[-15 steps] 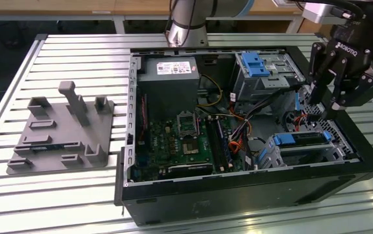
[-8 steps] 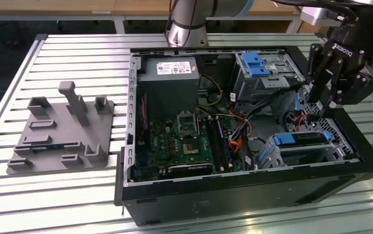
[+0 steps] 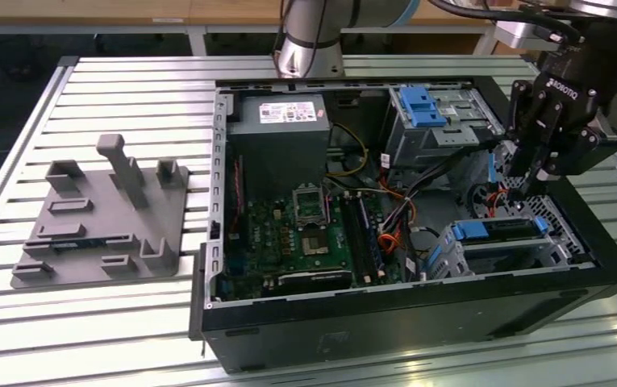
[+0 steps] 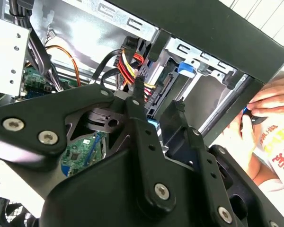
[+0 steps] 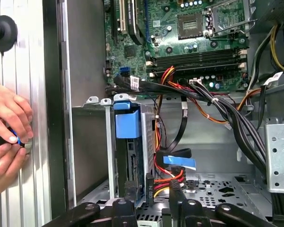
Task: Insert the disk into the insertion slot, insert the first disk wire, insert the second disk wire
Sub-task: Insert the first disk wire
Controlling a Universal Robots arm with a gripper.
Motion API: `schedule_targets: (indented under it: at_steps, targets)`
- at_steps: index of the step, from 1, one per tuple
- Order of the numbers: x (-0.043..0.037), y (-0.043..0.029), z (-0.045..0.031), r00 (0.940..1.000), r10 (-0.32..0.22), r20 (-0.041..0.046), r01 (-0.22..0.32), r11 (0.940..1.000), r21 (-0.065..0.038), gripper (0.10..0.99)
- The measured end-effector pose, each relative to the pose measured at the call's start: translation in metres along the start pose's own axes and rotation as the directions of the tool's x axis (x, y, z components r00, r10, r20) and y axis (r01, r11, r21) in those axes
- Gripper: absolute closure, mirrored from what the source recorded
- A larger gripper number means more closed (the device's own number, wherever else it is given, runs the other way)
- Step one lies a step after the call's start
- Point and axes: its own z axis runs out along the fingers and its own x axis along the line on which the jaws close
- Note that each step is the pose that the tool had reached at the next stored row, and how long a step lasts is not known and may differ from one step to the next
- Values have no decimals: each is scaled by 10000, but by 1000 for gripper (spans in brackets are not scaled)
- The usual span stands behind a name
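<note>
At four o'clock in the open case [image 3: 394, 326], exterior view, the disk [image 3: 498, 230] already sits in the insertion slot [image 3: 450, 260]. The gripper [image 3: 526, 192] hovers above, jaws apart and empty, straddling a red-and-yellow wire's plug [image 5: 149, 183]. Both wires look left to do.

1 disk [image 3: 500, 230], 1 insertion slot [image 3: 507, 256] — 2 hands [image 5: 9, 113], 1 pincer [image 3: 523, 189].

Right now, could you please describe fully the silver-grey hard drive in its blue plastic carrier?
The silver-grey disk, framed by a bright blue plastic carrier, stands on edge inside the perforated grey sheet-metal cage, its blue end showing. Red, yellow and black wires lie beside it; whether any is plugged in is unclear. The gripper hangs close by it.
</note>
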Motion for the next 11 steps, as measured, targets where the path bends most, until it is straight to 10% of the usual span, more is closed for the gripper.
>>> schedule_targets:
  at_steps: [11]
  targets:
    - [20, -3, 30, 10000, 12, 45, -12, 10000, -9, 761]
